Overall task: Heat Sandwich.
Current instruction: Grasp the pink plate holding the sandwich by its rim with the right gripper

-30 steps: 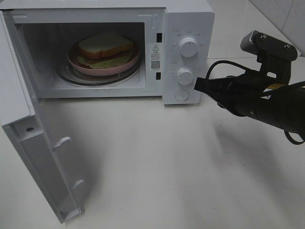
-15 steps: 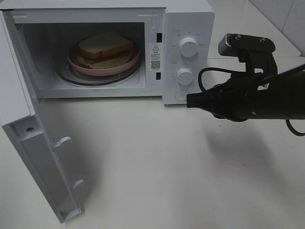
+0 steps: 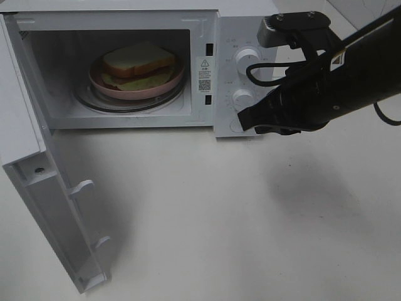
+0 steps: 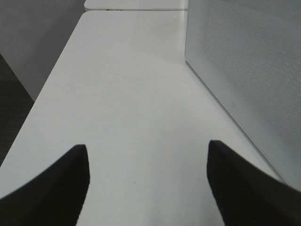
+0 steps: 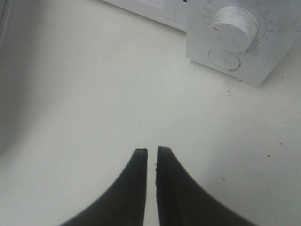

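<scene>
Since the earlier frame, right gripper (image 3: 244,121) has advanced to the microwave (image 3: 247,25) control panel, beside the lower knob (image 5: 233,27); fingers nearly together, a thin gap, nothing grasped. Left gripper (image 4: 146,162) is spread wide, empty. Sandwich (image 3: 138,65) rests on pink plate (image 3: 178,77) inside, door (image 3: 53,213) open.

A white microwave (image 3: 244,75) with a smooth, matt plastic-looking casing sits on a pale, smooth table (image 3: 207,219). Its side panel (image 4: 254,70) shows fine perforated texture. The sandwich (image 3: 138,66) bread looks soft and matt.
</scene>
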{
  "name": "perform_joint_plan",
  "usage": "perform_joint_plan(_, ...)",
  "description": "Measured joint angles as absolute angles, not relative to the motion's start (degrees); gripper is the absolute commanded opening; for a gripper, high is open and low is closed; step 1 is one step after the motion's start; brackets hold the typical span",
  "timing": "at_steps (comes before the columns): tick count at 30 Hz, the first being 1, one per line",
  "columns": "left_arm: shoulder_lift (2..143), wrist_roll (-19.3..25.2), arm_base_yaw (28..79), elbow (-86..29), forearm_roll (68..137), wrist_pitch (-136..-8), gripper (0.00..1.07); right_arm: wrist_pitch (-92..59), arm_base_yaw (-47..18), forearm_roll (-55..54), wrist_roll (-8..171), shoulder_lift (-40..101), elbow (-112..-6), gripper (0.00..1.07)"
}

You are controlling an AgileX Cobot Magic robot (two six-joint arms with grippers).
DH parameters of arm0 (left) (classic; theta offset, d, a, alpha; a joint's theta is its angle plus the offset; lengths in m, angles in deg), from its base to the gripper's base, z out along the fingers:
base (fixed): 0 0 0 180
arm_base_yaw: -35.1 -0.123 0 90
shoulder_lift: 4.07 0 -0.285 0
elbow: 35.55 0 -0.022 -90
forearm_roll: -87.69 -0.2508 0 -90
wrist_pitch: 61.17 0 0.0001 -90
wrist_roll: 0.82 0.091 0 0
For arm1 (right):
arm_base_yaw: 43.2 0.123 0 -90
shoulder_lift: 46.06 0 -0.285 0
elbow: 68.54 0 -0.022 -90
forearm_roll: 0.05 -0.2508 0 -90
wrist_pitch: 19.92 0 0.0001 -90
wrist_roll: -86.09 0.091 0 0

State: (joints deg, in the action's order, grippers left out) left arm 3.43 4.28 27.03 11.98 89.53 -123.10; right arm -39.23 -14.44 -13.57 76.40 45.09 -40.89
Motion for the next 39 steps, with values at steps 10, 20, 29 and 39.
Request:
perform_joint_plan(10, 3.4, 4.3, 27.0, 12.0, 89.5, -123.1, 0.68, -51.8, -14.4, -13.5, 61.4, 45.0, -47.0, 0.22)
perform_joint_plan(20, 3.4, 4.3, 27.0, 12.0, 89.5, -123.1, 0.68, -58.9, -14.4, -11.9, 35.4, 45.8, -47.4, 0.72)
perform_joint_plan(29, 3.4, 4.3, 27.0, 12.0, 89.5, -123.1, 0.68, -57.7, -11.4, -5.7, 33.6, 50.5, -47.9, 0.82)
perform_joint_plan(39, 3.4, 4.3, 27.0, 12.0, 89.5, -123.1, 0.68, -66.5, -5.9, -1.8, 31.7, 60.6, -60.1, 0.72)
